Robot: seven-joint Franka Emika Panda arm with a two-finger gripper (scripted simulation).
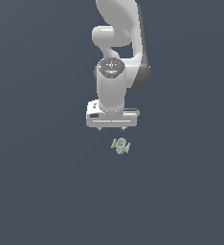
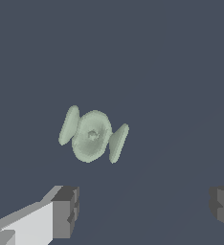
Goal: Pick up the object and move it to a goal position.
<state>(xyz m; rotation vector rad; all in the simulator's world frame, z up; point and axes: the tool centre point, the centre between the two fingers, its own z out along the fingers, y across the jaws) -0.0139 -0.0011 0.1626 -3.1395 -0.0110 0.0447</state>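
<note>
No legible text, labels or numbers.

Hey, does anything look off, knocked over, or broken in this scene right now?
Nothing stands out. The small green object lies intact on the plain dark surface, apart from the open hand, whose fingers are not touching it. No spill or damage shows.

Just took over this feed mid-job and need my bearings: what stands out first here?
The white end effector dominates the exterior view's upper middle, hanging over a plain dark grey surface. Just beneath it lies a tiny pale green lumpy object, apart from the fingertips. In the wrist view that object fills the centre, a round body with a disc on either side, with the open dark fingers ungrasping.
</note>
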